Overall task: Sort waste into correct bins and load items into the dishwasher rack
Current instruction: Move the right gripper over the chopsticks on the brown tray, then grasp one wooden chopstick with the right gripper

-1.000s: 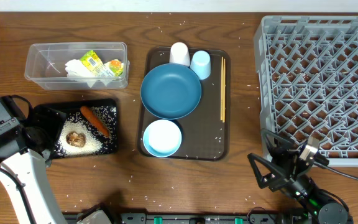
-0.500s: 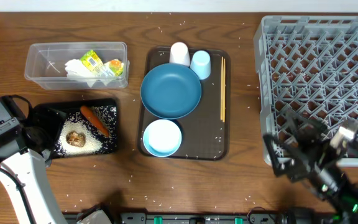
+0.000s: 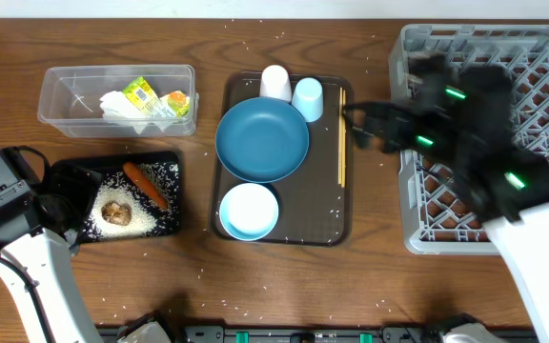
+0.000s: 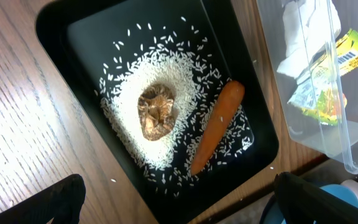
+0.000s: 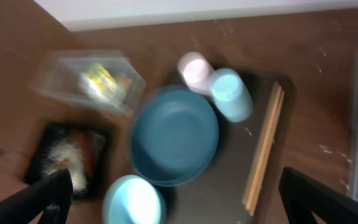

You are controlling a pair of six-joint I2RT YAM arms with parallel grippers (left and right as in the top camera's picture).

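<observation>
My left gripper [image 4: 179,186] hangs open over the left edge of the black tray [image 4: 61,37], which holds rice [image 4: 129,93], a brown lump [image 4: 156,111] and a carrot [image 4: 216,127]. The clear tub [image 3: 65,95] contains a crumpled tissue [image 3: 120,107] and a wrapper [image 3: 141,93]. My right gripper [image 3: 358,129], blurred and open, hovers by the chopsticks [image 3: 341,138], empty. Left of it are the dark-blue dish [image 3: 262,139], light-blue bowl [image 3: 249,211], white cup [image 3: 275,83] and pale-blue cup [image 3: 308,98]. The grey rack [image 3: 541,86] stands at the right.
The dishes and chopsticks lie on a brown serving tray [image 3: 322,214] in the middle. Loose rice grains are scattered over the wooden table [image 3: 208,276]. My right arm [image 3: 484,143] reaches across the rack's left part.
My right arm has swung from the table's front right corner up over the rack to the serving tray's right side. The left arm has not moved.
</observation>
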